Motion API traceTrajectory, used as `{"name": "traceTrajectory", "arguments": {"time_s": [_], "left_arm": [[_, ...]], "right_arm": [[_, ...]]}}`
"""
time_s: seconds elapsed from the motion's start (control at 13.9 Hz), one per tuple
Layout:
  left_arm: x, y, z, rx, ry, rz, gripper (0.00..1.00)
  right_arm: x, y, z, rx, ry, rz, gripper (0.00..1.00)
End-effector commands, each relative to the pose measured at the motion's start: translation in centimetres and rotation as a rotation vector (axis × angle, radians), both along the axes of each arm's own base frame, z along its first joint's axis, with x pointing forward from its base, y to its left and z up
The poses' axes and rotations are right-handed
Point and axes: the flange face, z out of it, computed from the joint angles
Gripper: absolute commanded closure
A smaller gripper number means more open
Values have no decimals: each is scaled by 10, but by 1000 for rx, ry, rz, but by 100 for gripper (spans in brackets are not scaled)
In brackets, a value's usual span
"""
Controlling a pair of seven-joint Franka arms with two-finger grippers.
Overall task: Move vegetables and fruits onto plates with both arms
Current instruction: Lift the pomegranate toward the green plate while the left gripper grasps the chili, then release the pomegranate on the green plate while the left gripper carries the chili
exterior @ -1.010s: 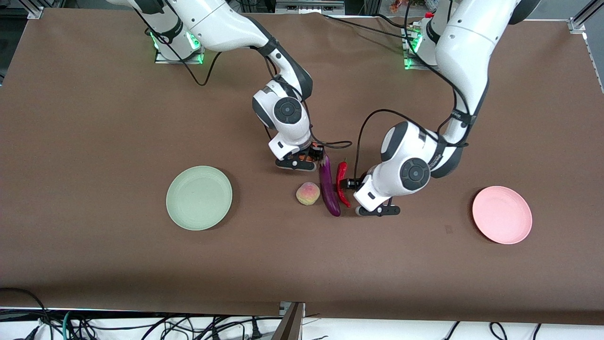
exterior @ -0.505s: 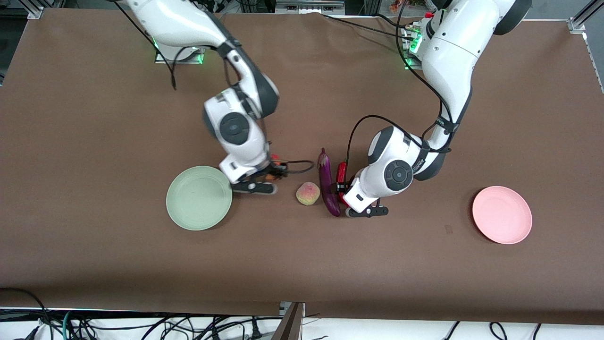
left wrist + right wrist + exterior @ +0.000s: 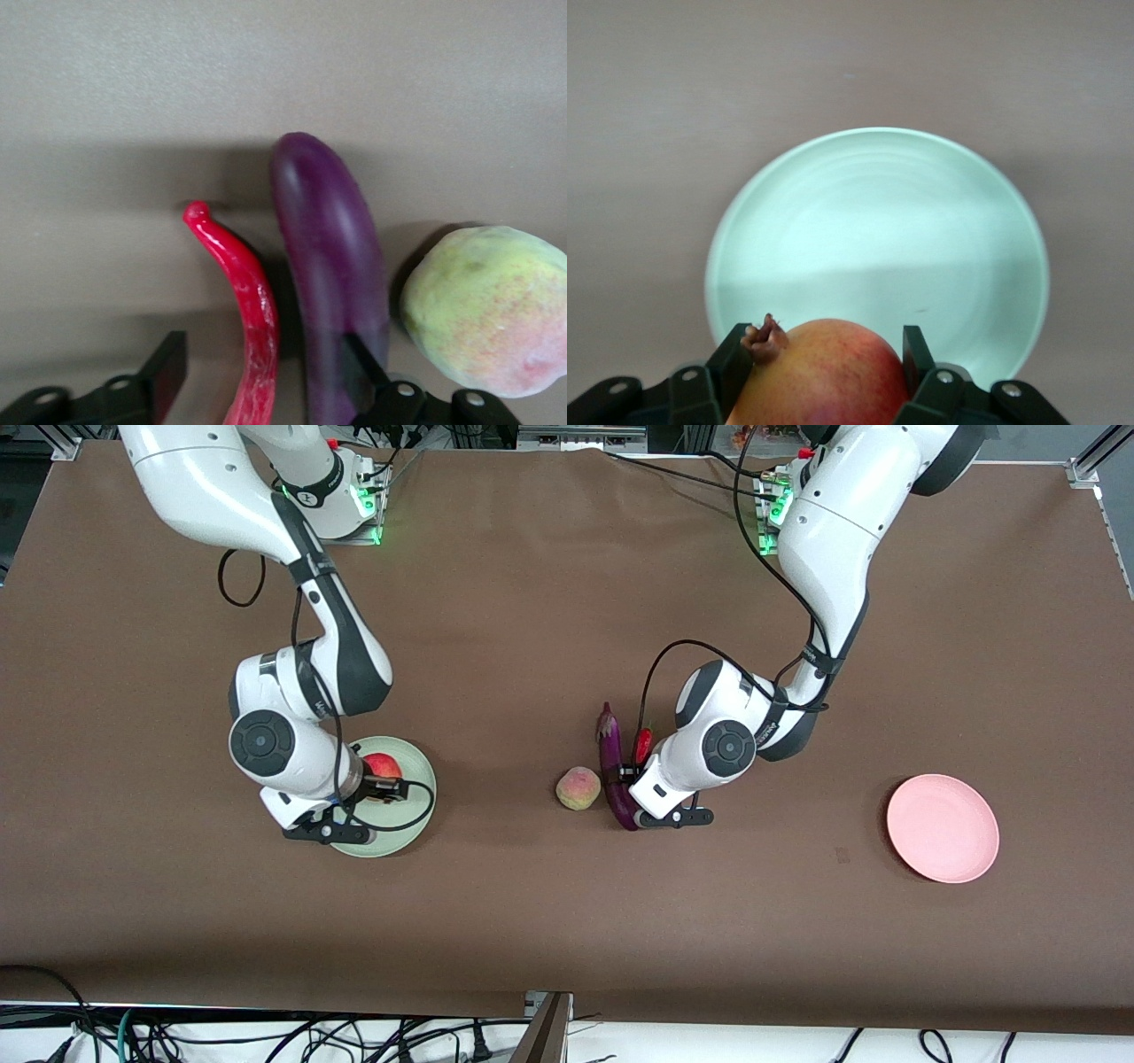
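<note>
Carrying the round red apple-like fruit (image 3: 819, 372) over the pale mint green round plate (image 3: 416, 766), right claw (image 3: 824, 367) clenched on its sides.

Left claw (image 3: 266, 376) is spread wide, low over the long glossy purple eggplant (image 3: 332, 266) and thin curved red chili pepper (image 3: 244, 301) mid-surface, with the light pink plate (image 3: 943, 828) well apart. Eggplant looks slick and firm, so I'd grab mid-body. The pale yellow-green peach (image 3: 578, 788) just beside probably bruises easily; the chili's light and skinny, pinch it across the middle.
</note>
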Motion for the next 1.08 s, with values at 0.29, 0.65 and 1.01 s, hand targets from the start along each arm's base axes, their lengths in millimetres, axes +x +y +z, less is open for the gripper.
{"name": "traceTrajectory", "arguments": {"time_s": [0.29,0.65,1.01], "left_arm": [[9,10,-2,-6,7,31,14],[18,28,4,-6,7,45,14],[12,28,-2,6,29,24,15]], "right_arm": [[8,-54,-40,-70,45,26,78],[4,-54,-59,-73,70,14,78],[4,-54,-72,-73,74,17,72]]}}
